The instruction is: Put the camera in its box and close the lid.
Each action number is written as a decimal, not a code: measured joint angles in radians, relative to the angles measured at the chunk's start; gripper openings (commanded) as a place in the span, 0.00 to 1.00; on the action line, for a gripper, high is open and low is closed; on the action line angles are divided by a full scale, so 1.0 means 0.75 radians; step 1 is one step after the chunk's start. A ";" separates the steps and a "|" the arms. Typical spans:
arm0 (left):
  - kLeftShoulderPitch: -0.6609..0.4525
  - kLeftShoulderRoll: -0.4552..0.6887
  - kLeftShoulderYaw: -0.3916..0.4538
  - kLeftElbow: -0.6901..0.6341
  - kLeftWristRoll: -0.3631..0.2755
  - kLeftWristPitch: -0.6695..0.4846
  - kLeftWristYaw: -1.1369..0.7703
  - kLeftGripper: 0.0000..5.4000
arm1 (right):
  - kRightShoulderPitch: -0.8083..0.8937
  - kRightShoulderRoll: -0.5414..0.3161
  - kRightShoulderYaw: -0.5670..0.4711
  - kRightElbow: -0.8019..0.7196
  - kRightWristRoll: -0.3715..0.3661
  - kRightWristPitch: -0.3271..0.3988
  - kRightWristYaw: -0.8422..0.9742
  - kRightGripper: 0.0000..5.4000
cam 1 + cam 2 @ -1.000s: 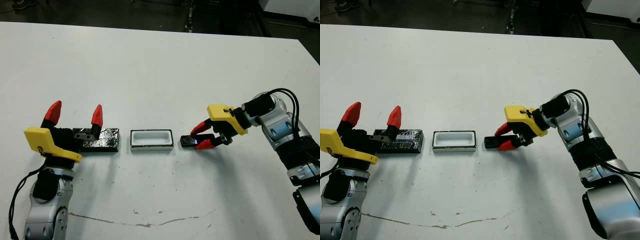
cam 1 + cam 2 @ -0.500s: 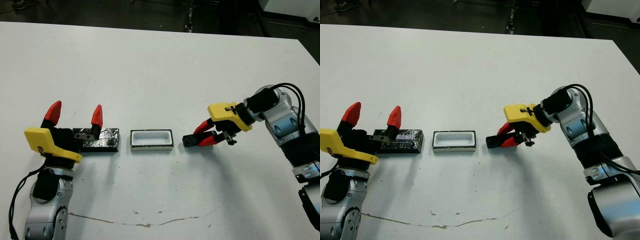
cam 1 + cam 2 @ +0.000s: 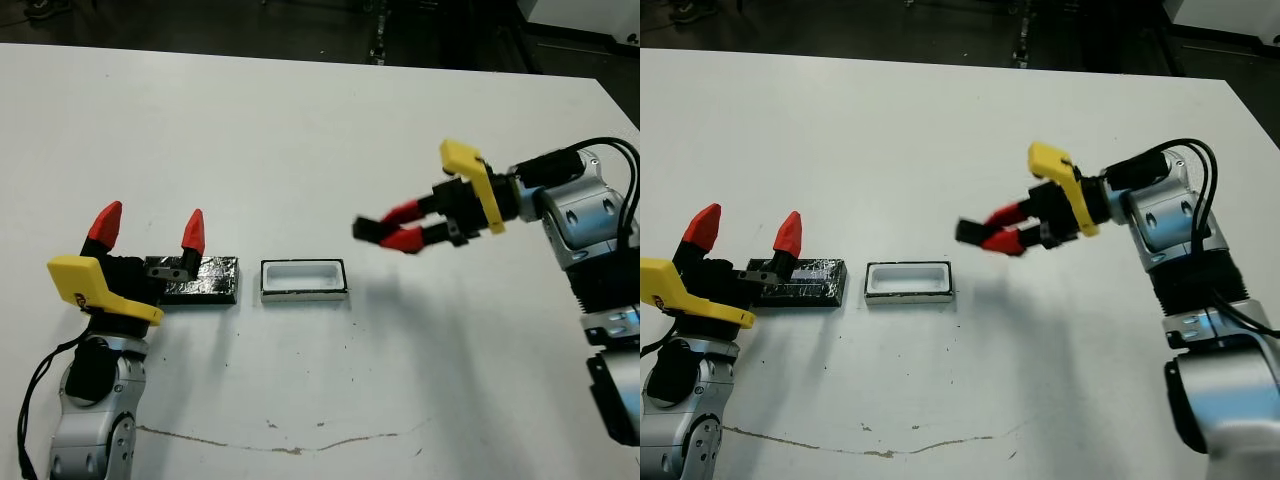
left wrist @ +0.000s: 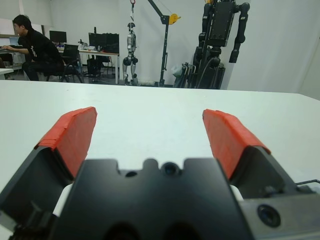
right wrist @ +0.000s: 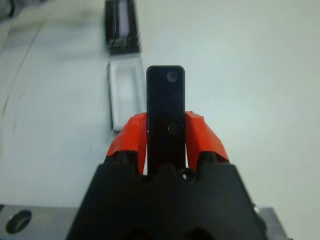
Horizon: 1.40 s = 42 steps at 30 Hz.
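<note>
The camera (image 3: 363,228), a small black bar, hangs in the air to the right of the box and above table level, with my right gripper (image 3: 392,228) shut on it. In the right wrist view the camera (image 5: 165,105) sticks out between the red fingers (image 5: 131,137), pointing toward the box (image 5: 122,95). The box (image 3: 304,279) is a white-walled open tray on the table's middle. Left of it lies the lid (image 3: 208,279), a glossy black slab. My left gripper (image 3: 148,230) stands open just left of the lid, its fingertips (image 4: 72,135) wide apart with nothing between them.
A thin brown crack mark (image 3: 280,447) runs along the table near its front edge. Beyond the far edge of the table a person (image 4: 35,47) sits at a desk, and robot stands (image 4: 220,40) line the wall.
My right gripper has lifted the camera off the table and carried it up and slightly left. The left arm, lid and box have not moved.
</note>
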 measured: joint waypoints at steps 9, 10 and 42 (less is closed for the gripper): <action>0.000 0.000 -0.006 0.001 0.010 -0.002 0.000 1.00 | 0.042 0.075 0.027 -0.159 0.049 0.204 -0.167 0.31; 0.000 -0.001 -0.007 0.001 0.010 -0.002 0.000 1.00 | 0.042 0.085 0.037 -0.166 0.054 0.220 -0.174 0.31; -0.001 -0.020 -0.012 0.001 0.027 -0.009 0.003 1.00 | -0.055 0.253 0.353 -0.137 -0.056 0.249 -0.237 0.31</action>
